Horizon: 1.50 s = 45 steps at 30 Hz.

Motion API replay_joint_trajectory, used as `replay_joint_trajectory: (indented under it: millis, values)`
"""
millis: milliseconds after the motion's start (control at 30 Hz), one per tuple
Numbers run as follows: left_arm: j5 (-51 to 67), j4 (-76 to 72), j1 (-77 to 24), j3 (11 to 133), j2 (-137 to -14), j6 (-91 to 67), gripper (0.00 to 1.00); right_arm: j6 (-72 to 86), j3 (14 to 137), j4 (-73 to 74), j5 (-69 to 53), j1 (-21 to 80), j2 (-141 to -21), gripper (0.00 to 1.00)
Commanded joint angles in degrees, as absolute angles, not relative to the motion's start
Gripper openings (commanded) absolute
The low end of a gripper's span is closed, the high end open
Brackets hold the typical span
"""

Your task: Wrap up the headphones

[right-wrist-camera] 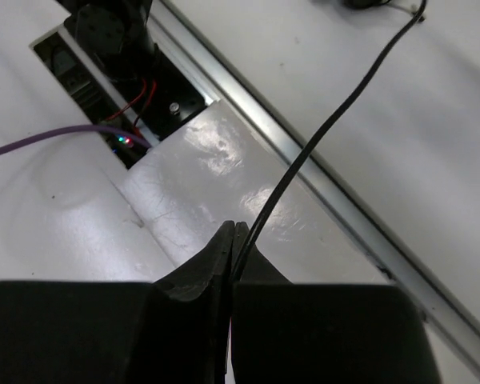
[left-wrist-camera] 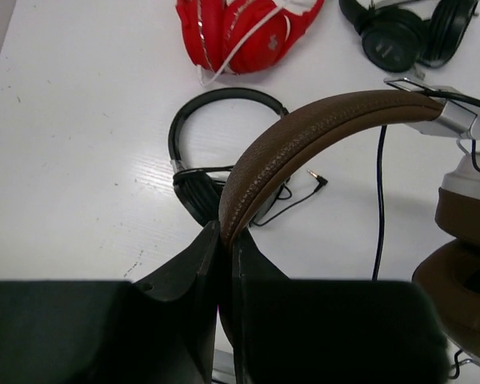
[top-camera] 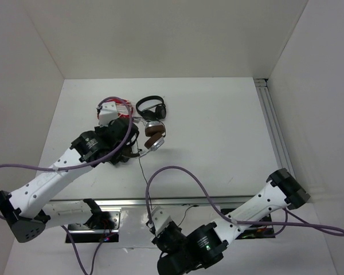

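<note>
**Both tools shut: one on the brown headband, one on the cable**

The white counter (top-camera: 223,137) is boxed in by white walls at the left, back and right. A silver metal rail (top-camera: 273,129) runs along its right edge, and a second rail (right-wrist-camera: 304,172) crosses the near edge in front of the arm bases. Everything on the counter is clustered at the back left. Open surface lies between that cluster and the right rail.

The over-ear headphones with brown grained headband, brown pads and silver metal cups (top-camera: 154,136) are held up above that cluster. Below them lie a glossy red pair of headphones (left-wrist-camera: 240,32), a thin-banded black pair (left-wrist-camera: 212,164) and a second black pair (left-wrist-camera: 404,36). The left tool (left-wrist-camera: 226,234) is clamped tight around the middle of the brown headband, which arches up and right to a silver yoke. The long thin dark cable (right-wrist-camera: 324,132) runs from the headphones over the near rail to the right tool (right-wrist-camera: 234,234), whose fingers are pinched shut on it.

From above, the left arm covers its own grip and part of the headband. The lower brown pad is cut off at the edge of the left wrist view. Beyond the right tool's fingers, the cable's loose end shows near the rail.
</note>
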State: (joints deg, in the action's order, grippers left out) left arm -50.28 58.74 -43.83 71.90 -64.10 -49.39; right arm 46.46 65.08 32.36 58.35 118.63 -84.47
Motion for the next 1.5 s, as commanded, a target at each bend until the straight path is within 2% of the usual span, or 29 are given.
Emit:
replay_joint_trajectory:
  millis: [0, 133, 267, 467, 600, 767, 1067, 1300, 1467]
  values:
    - [-49.31, 56.24, -46.31, 71.9, -64.86, -48.0, 0.0, 45.09, 70.13, 42.08, 65.74, 118.39, -84.12, 0.0]
    - [-45.53, 57.83, -49.83, 71.02, -67.76, -42.99, 0.0, 39.13, 73.65, 45.97, 67.15, 116.28, -81.31, 0.0]
    - [-42.63, 58.62, -55.18, 68.21, -70.58, -38.69, 0.0, 25.43, 73.65, 40.97, 67.68, 113.04, -75.59, 0.0]
    - [-39.47, 56.7, -60.55, 63.99, -71.19, -36.22, 0.0, 18.47, 72.08, 37.64, 67.59, 105.04, -64.7, 0.0]
    - [-34.72, 52.83, -63.71, 61.44, -69.88, -32.96, 0.0, 17.4, 69.44, 36.39, 67.59, 103.62, -59.42, 0.0]
    - [-27.08, 48.7, -64.78, 60.82, -64.1, -26.65, 0.0, 17.93, 67.51, 39.54, 67.15, 99.07, -58.27, 0.0]
    - [-30.86, 55.54, -64.78, 66.53, -59.59, -28.12, 0.0, 15.57, 67.51, 43.59, 61.62, 89.22, -58.27, 0.0]
    - [-20.23, 52.48, -64.78, 67.85, -53.09, -21.45, 0.0, 3.62, 61.97, 27.28, 50.82, 79.29, -56.6, 0.0]
    - [-18.54, 51.77, -64.78, 70.66, -49.75, -20.74, 0.0, 0.62, 59.51, 21.63, 42.55, 71.64, -58.26, 0.0]
